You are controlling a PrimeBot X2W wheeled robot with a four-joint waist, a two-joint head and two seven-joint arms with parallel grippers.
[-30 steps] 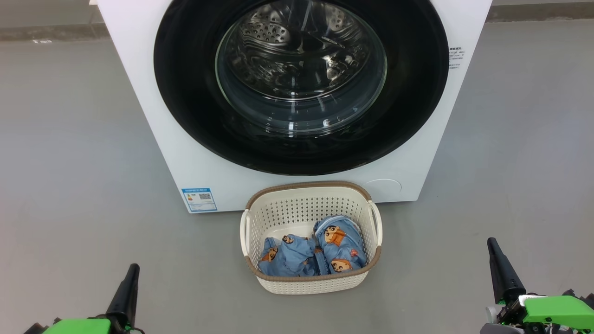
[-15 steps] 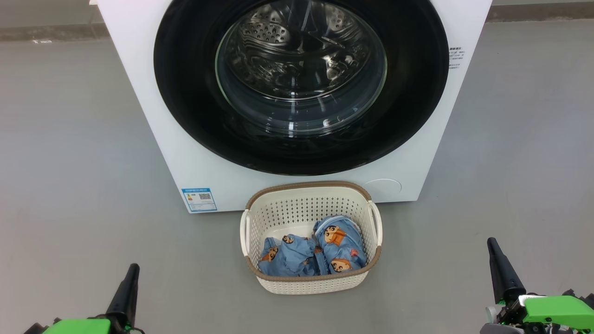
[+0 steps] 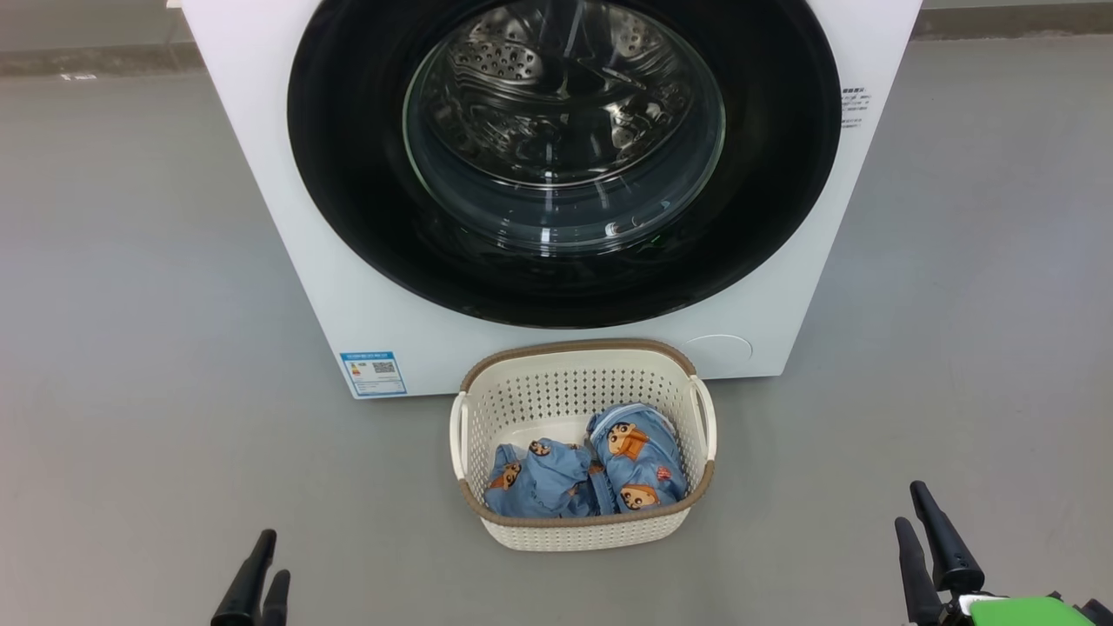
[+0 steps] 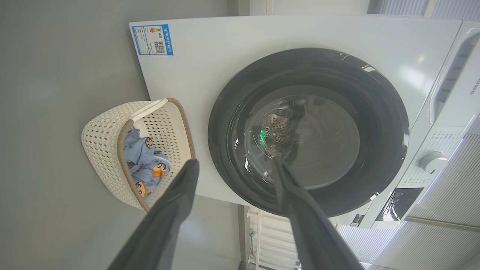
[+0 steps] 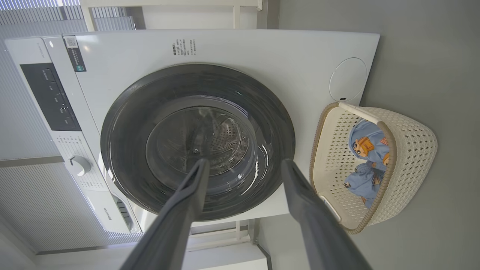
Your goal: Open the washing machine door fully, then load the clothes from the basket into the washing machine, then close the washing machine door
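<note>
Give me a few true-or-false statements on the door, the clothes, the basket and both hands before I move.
1. The washing machine door is shut. True.
2. The clothes are loaded. False: both lie in the basket.
3. The left hand is open and empty. True.
4. The basket is tipped on its side. False: it stands upright on the floor, in front of the washing machine.
5. The right hand grips a basket handle. False: it is open and apart from the basket.
</note>
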